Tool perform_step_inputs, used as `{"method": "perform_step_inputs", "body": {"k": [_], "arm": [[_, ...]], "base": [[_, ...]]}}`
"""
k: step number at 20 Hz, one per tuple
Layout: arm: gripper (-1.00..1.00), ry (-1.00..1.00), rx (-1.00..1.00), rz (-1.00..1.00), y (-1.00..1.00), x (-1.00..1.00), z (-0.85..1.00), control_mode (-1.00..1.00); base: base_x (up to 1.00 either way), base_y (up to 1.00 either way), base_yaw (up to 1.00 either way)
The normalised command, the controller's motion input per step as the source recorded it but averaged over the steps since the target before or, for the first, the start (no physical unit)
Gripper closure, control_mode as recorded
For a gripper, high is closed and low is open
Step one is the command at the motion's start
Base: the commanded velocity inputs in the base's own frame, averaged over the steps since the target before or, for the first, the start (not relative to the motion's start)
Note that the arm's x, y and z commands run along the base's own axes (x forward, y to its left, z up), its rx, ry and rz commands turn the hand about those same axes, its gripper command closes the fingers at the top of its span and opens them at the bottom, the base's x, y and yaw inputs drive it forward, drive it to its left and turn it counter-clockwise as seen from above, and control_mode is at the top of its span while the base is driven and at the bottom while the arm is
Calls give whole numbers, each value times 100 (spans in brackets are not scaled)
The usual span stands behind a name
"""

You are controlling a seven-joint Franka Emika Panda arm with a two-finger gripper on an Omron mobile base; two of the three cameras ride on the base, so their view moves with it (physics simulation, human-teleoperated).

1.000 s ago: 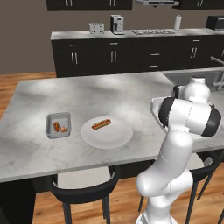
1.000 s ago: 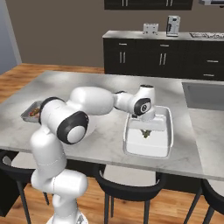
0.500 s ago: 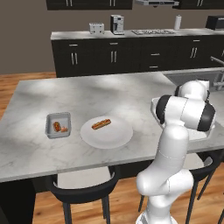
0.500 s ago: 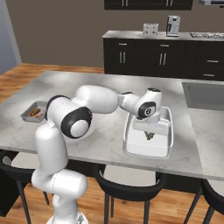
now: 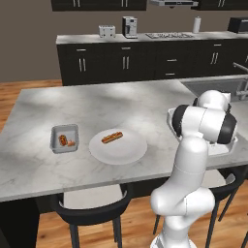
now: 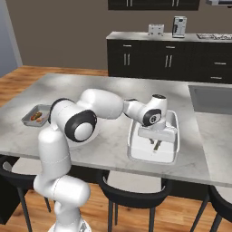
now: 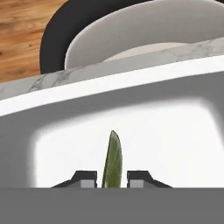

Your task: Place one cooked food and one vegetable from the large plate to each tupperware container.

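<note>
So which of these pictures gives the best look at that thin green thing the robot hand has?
The hand view: the green vegetable stands close up between the two fingertips, over the white container. The right base view shows it as a small dark sliver under the gripper. In the left base view the arm blocks it.

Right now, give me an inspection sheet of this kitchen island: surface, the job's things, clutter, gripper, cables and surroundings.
Surface: grey marble island counter, level and dry-looking.
Job's things: large white plate with one hot dog left on it; small grey container beside it with two reddish food pieces; white container near the sink end, a slim green vegetable pointing into it.
Clutter: nothing seen on the island.
Gripper: gripper low inside the white container, fingertips on either side of the green vegetable; whether they still pinch it cannot be told.
Cables: nothing seen.
Surroundings: dark cabinets, toaster, coffee machine, sink, black stools, wood floor.
</note>
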Motion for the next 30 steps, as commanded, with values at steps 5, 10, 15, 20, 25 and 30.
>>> {"method": "perform_step_inputs", "body": {"k": [5, 10, 15, 20, 25, 30], "arm": [[-100, 0, 0, 0, 0, -2, 0, -100], [-100, 0, 1, 5, -2, 1, 1, -100], [-100, -7, 2, 0, 27, 1, 35, -100], [-100, -15, 2, -12, 97, 0, 35, -100], [-100, -6, -1, -19, 100, 16, 60, -100], [-100, 0, 2, -32, 100, 11, 55, -100]], "base": [[0, 0, 0], [0, 0, 0], [0, 0, 0], [0, 0, 0], [0, 0, 0], [0, 0, 0]]}}
